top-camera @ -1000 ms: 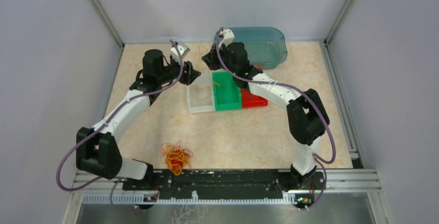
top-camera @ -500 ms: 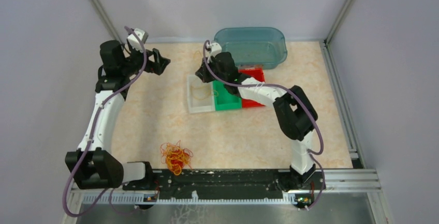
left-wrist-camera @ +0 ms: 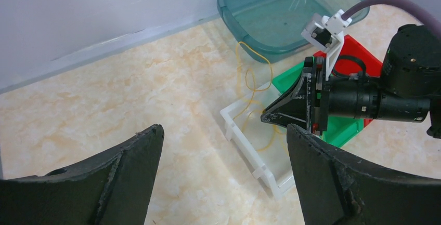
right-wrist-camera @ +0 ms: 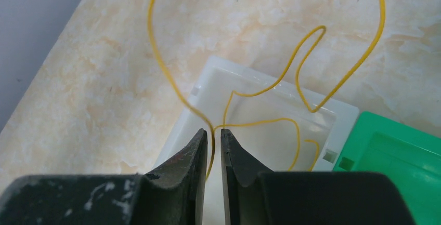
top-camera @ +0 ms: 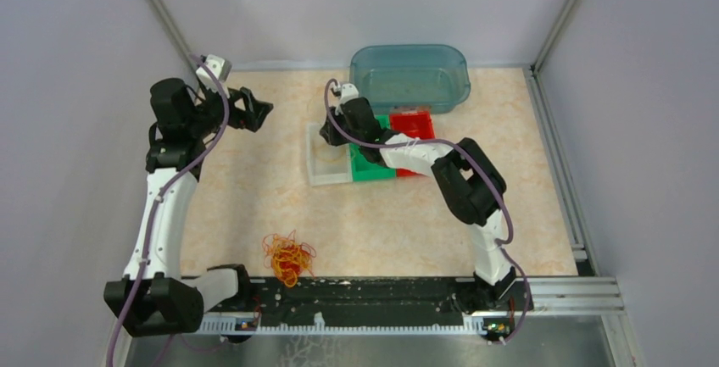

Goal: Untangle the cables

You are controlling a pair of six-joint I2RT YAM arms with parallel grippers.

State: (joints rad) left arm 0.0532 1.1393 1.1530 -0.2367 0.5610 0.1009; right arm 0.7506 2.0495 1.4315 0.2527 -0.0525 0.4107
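Up top, we faintly see the yellow cable (right-wrist-camera: pixel 311 109). Our right gripper's parted fingers sit loosely around it over the white bin (right-wrist-camera: pixel 343 111); our left gripper (left-wrist-camera: pixel 223 129) gapes wide.

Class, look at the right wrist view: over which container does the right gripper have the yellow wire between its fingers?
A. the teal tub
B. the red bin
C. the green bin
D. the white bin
D: the right gripper's parted fingers sit loosely around the yellow wire, whose loops hang into the white bin directly below.
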